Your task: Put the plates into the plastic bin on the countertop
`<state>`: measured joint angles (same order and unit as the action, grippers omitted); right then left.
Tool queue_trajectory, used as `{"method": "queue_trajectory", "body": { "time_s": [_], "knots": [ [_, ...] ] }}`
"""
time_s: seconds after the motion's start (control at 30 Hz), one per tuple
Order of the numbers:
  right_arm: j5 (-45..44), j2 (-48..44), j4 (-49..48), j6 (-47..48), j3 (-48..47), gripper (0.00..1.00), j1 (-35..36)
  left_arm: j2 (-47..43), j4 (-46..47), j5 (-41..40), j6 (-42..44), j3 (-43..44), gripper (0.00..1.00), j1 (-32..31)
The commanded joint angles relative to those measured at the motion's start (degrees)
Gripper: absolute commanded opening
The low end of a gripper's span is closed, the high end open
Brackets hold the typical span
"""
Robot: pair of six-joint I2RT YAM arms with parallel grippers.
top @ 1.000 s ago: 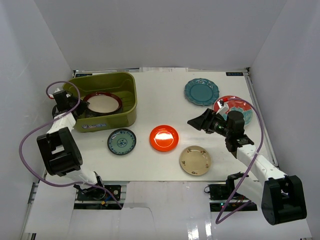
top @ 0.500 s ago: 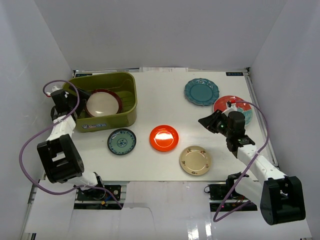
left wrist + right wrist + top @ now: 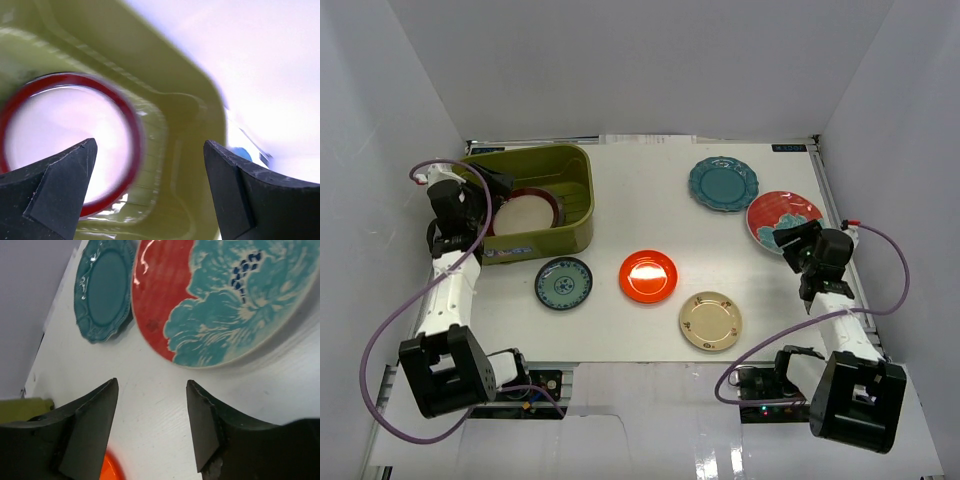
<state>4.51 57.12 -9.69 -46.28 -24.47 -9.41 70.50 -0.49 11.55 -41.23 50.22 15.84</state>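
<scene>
The olive plastic bin [image 3: 582, 190] stands at the back left of the countertop [image 3: 640, 190], and a dark-red-rimmed beige plate [image 3: 525, 212] lies in it. My left gripper [image 3: 492, 197] hangs open over the bin's left side, with nothing between its fingers; in the left wrist view the left gripper [image 3: 150, 145] frames that plate [image 3: 60, 145] and the bin wall [image 3: 165, 65]. My right gripper [image 3: 788, 240] is open and empty, low beside the near edge of the red plate with the teal flower [image 3: 782, 216]. In the right wrist view, the right gripper [image 3: 152, 383] points at bare table short of that plate [image 3: 220, 305].
On the table lie a scalloped teal plate [image 3: 723, 183], a glossy orange-red plate [image 3: 648, 276], a cream-gold plate [image 3: 710, 320] and a small teal patterned plate [image 3: 564, 283]. White walls close in the left, back and right sides.
The left gripper opened and drew back a little; the beige plate now lies loose in the bin. The right arm swung from the table's middle to the right, beside the red flower plate.
</scene>
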Motion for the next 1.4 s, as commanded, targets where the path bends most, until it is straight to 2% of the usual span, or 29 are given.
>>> {"method": "queue_trajectory", "body": {
  "time_s": [0.0,0.1,0.2,0.3,0.37,0.43,0.47,0.5,0.53,0.63,0.67,0.77,0.83,1.0,1.13,1.23,1.37],
  "knots": [
    [-1.18,1.41,-1.02,-3.45,1.18,0.65,-4.73,-3.44,2.51,-1.0,1.59,-1.26,0.98,-1.77],
    [0.05,3.95,-2.78,-6.27,1.88,0.73,-8.6,-3.61,1.99,0.22,0.98,-1.96,0.98,-1.95],
    [-0.38,7.81,-6.29,-8.73,2.67,0.77,-10.89,-5.02,2.42,3.11,-0.25,-2.58,0.98,-2.21],
    [-0.91,13.61,-8.32,-10.67,1.88,0.74,-11.42,-6.51,1.9,5.93,0.1,-0.92,0.98,-3.88],
    [-0.74,18.26,-10.78,-11.98,1.27,0.73,-11.42,-6.52,1.37,8.92,0.54,0.4,0.98,-7.12],
    [-0.38,21.52,-12.45,-12.86,0.83,0.68,-11.51,-6.52,0.84,11.02,1.94,2.24,0.98,-11.69],
    [-0.12,24.5,-14.28,-14.0,0.22,0.61,-11.51,-6.6,0.84,12.17,2.12,2.52,0.98,-13.18],
    [0.14,26.01,-15.69,-14.53,0.12,0.6,-11.51,-6.52,0.93,13.31,2.64,2.87,0.98,-17.55],
    [0.23,27.24,-17.27,-15.06,0.12,0.59,-11.51,-6.43,0.84,14.8,4.13,3.48,0.98,-19.33],
    [0.41,31.55,-21.23,-18.14,0.21,0.43,-11.77,-6.43,0.84,16.39,5.02,3.57,0.98,-25.58],
    [-0.2,32.34,-22.81,-19.19,0.56,0.32,-11.86,-6.25,0.84,17.44,5.98,3.83,0.98,-26.98],
    [-2.57,29.11,-23.7,-19.64,3.1,0.13,-12.74,-4.67,-3.64,17.45,7.3,5.33,0.98,-31.82],
    [-3.37,23.95,-23.62,-19.02,5.48,0.08,-13.26,-3.19,-4.08,18.07,7.22,5.68,0.98,-34.72],
    [-3.29,11.63,-21.6,-16.74,8.21,0.08,-13.44,2.17,-4.08,18.15,6.43,9.8,0.98,-40.26],
    [1.45,-0.48,-16.69,-14.37,5.85,0.08,-13.44,7.19,-4.08,19.65,5.2,14.37,0.98,-43.08],
    [7.77,-2.89,-14.83,-14.1,2.86,0.08,-12.83,11.23,-3.99,21.58,2.75,17.54,0.98,-43.96],
    [16.92,-2.8,-22.47,-17.52,1.63,0.08,-8.62,17.98,-3.81,23.6,1.16,21.23,0.98,-45.45]
  ]
}}
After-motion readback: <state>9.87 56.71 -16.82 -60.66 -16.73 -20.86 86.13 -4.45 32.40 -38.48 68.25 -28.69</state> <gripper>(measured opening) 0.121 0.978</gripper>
